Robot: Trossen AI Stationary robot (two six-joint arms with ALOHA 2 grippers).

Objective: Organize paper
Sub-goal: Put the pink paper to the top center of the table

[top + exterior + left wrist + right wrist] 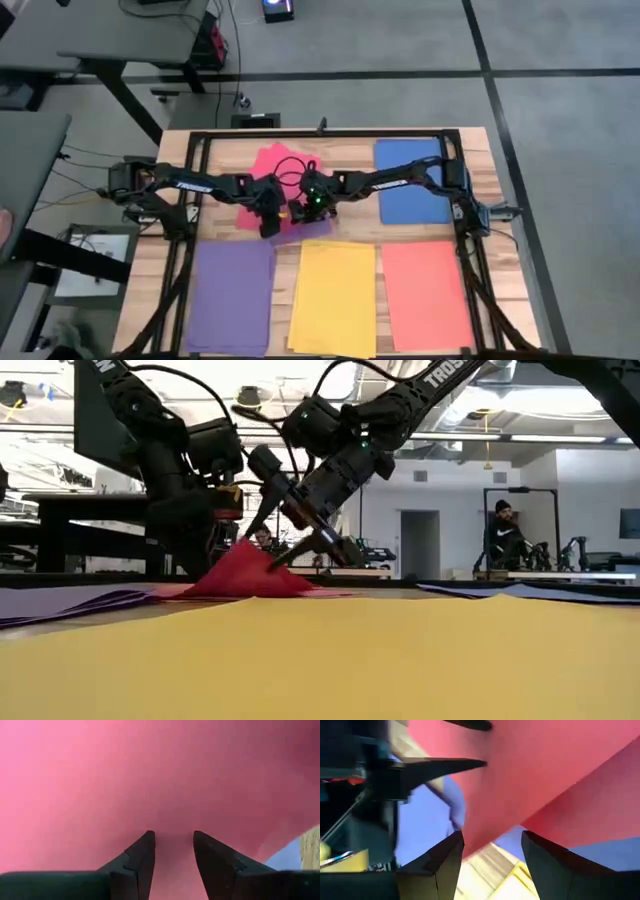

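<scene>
A red sheet of paper [268,165] lies at the far middle of the table, and its near part rises like a tent [240,575]. Both grippers meet over that raised part. My left gripper [270,224] is open, its fingertips [145,845] close against the red face [150,780]. My right gripper [492,837] is open, with the sheet's lifted edge [490,837] in line with the gap between its fingers. Under that edge I see a purple sheet [312,230]. My left gripper points its open fingers at the red sheet's raised part [174,827]; I cannot tell whether the tips touch it. My right gripper slants down from the table's right. One fingertip [246,536] meets the tent's ridge and the other [272,565] its slope.
Flat along the near edge lie a purple sheet [232,295], a yellow sheet [335,295] and an orange-red sheet [425,295]. A blue sheet [410,180] lies at the far right. A black frame [200,150] borders the table. A person [503,535] sits in the room behind.
</scene>
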